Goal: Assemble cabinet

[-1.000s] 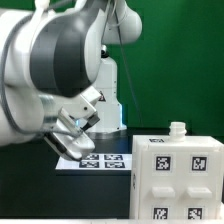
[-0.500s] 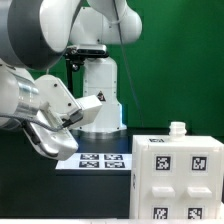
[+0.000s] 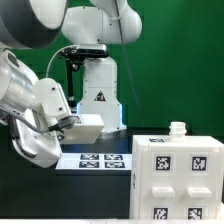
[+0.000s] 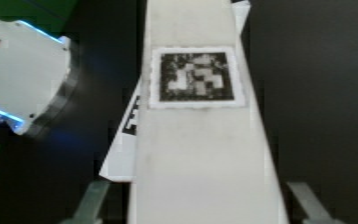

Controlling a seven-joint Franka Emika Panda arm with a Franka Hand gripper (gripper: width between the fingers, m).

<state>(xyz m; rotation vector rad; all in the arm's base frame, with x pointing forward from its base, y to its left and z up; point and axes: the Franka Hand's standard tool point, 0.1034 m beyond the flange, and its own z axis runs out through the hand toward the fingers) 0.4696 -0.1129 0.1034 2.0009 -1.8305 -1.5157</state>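
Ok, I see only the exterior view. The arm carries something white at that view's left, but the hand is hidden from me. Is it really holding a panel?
Observer: Yes. In the wrist view a long white panel runs between the two fingers of the hand, with one finger at each long edge.
Operator: Does this panel have a tag?
Observer: Yes, one square black-and-white tag sits on the face turned to the wrist camera. Its pattern is too blurred to read.
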